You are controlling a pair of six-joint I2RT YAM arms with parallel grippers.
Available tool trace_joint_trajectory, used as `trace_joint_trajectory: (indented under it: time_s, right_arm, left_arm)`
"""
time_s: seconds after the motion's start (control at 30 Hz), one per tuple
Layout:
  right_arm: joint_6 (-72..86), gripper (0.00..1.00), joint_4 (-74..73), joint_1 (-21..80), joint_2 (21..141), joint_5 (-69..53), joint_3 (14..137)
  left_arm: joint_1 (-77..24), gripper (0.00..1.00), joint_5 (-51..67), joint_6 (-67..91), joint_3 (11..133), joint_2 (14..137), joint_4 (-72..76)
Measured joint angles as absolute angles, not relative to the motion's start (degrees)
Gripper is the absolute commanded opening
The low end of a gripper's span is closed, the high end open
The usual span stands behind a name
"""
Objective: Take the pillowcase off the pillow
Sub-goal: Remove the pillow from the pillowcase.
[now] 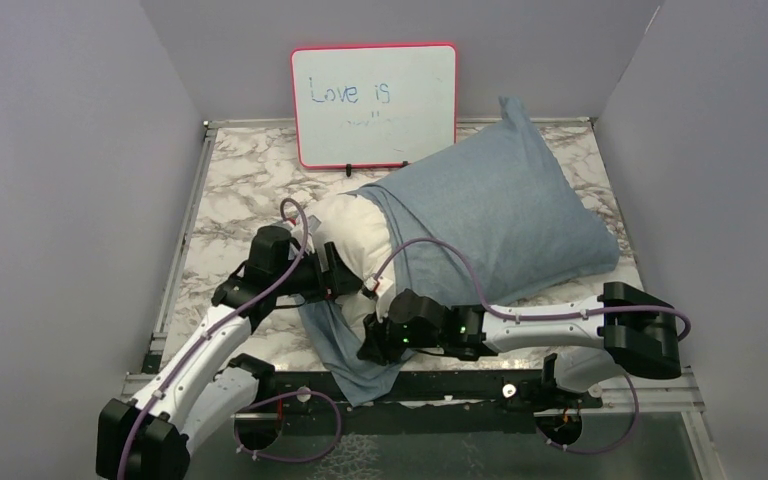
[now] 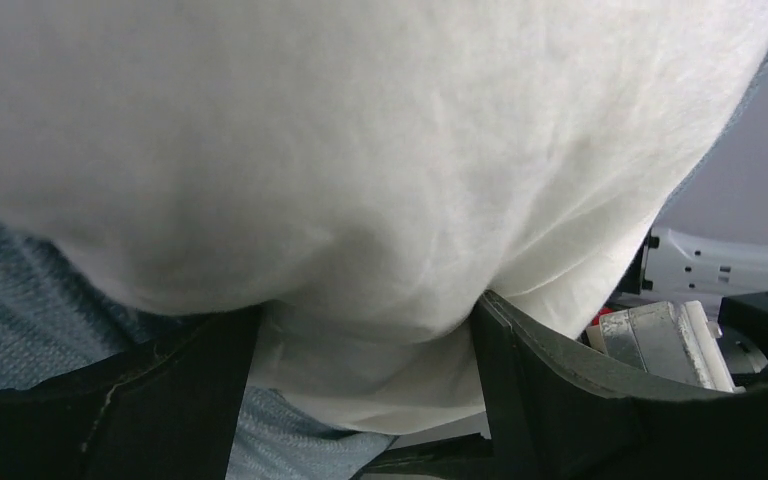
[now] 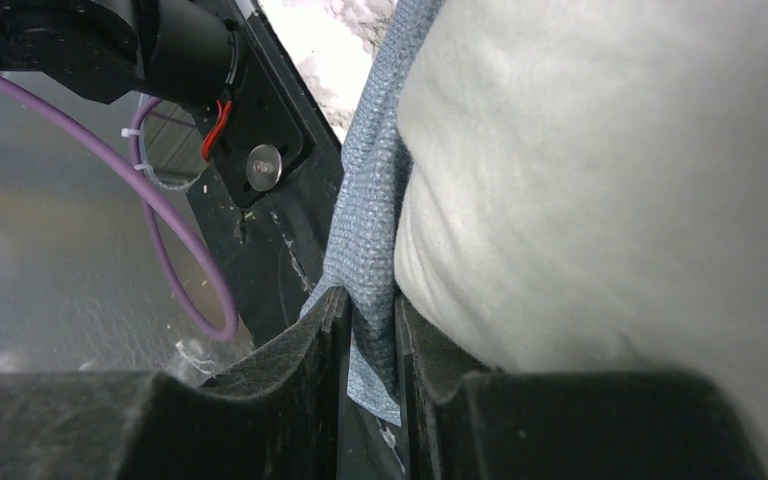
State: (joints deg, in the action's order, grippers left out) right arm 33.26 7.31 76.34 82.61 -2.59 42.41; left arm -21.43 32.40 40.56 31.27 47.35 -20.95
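R jaws: nearly closed, pinching pillowcase [image 3: 365,230] edge; pillow [image 3: 610,180] pressed just beside.
L jaws: wide apart, bare white pillow end bulging btwn them, blue-grey cloth under.
Pillowcase: covers far-right part of pillow, lying diagonally mid-desk; loose flap trails over near edge.
Pillow: near-left end exposed, btwn both arms.
Desk [image 1: 230,200]: white-grey marble pattern, metal rim at sides.
Room: plain grey walls [image 1: 60,150] on 3 sides; red-framed whiteboard [image 1: 374,105] upright at back, "Love is" in blue.
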Motion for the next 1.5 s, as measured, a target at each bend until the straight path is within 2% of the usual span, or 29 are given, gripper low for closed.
trace_joint_trajectory:
  time_s: [0.03, 0.1, 0.17, 0.2, 0.33, 0.7, 1.1, 1.37, 1.5]
  right_arm:
    - [33.3, 0.27, 7.5, 76.4, 82.6, -2.6, 42.3]
    - [33.4, 0.29, 7.7, 76.4, 82.6, -2.7, 42.1]
    - [33.4, 0.32, 7.8, 76.5, 82.6, -2.9, 42.0]
    - [33.4, 0.34, 7.8, 76.5, 82.6, -3.3, 42.0]
    - [31.4, 0.39, 7.6, 76.8, 82.4, -6.4, 42.0]
    - [21.4, 0.39, 7.4, 81.2, 82.6, -4.9, 42.2]
    - [20.7, 0.38, 13.0, 82.7, 80.3, 0.1, 37.8]
    - [18.2, 0.38, 12.6, 83.2, 83.9, -1.4, 39.5]
    - [19.6, 0.37, 12.1, 84.5, 84.6, 3.3, 39.6]
  left_arm:
    - [-21.4, 0.73, 33.5, 40.0, 31.3, 48.2, -20.4]
    - [-21.7, 0.51, 35.7, 38.8, 31.4, 50.4, -18.9]
    - [-22.9, 0.12, 36.8, 37.7, 31.5, 52.7, -17.1]
    - [-23.7, 0.00, 36.9, 37.2, 31.6, 53.6, -16.4]
    - [-28.1, 0.00, 36.6, 38.2, 32.8, 58.1, -12.5]
    - [-29.1, 0.00, 32.5, 47.8, 42.3, 67.2, -14.1]
    - [-23.7, 0.00, 33.6, 55.7, 42.7, 66.2, -15.0]
    - [-22.3, 0.00, 33.4, 58.4, 44.7, 66.0, -16.4]
    - [-22.2, 0.00, 33.3, 59.0, 44.7, 66.0, -16.5]
